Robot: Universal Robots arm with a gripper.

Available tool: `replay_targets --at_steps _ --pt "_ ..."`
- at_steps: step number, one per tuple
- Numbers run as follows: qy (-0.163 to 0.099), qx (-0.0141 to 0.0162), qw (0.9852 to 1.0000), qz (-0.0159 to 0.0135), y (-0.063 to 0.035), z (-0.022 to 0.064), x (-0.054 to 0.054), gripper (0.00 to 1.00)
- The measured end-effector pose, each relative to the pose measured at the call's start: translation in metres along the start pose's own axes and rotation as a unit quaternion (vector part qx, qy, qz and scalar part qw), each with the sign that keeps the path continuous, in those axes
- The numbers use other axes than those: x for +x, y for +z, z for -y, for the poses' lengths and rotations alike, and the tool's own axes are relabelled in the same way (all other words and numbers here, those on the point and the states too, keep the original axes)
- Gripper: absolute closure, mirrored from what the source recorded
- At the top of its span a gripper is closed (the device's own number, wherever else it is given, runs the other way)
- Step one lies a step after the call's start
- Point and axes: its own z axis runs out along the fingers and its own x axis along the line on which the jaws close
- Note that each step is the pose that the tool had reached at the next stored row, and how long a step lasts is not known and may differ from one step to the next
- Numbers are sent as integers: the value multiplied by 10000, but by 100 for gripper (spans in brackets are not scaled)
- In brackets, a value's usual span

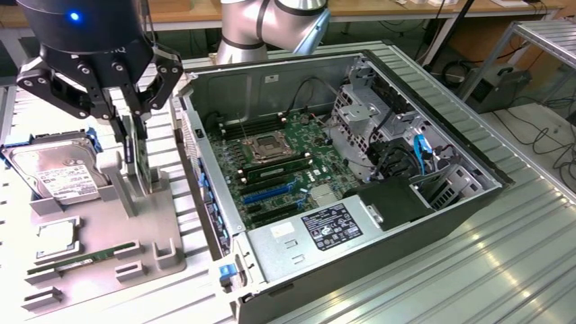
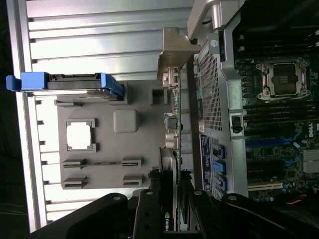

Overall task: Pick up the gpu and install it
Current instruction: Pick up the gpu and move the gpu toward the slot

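The claw (image 1: 131,121) grips the top edge of the gpu (image 1: 134,169), which stands upright beside the computer case (image 1: 270,243). It is probably light, stiff and fragile, best held by its edges.

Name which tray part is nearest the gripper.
The gpu: the black card standing on edge, clamped in the gripper; hard drive, processor and RAM stick lie apart from it.

gpu (image 1: 135,162) | black card, silver bracket | upright on edge | over gray tray (image 1: 162,236)
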Motion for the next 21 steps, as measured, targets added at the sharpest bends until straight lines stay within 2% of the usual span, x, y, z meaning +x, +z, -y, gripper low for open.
replay_targets --at_steps 21 --pt "0 -1 10000 1 -182 -8 -5 74"
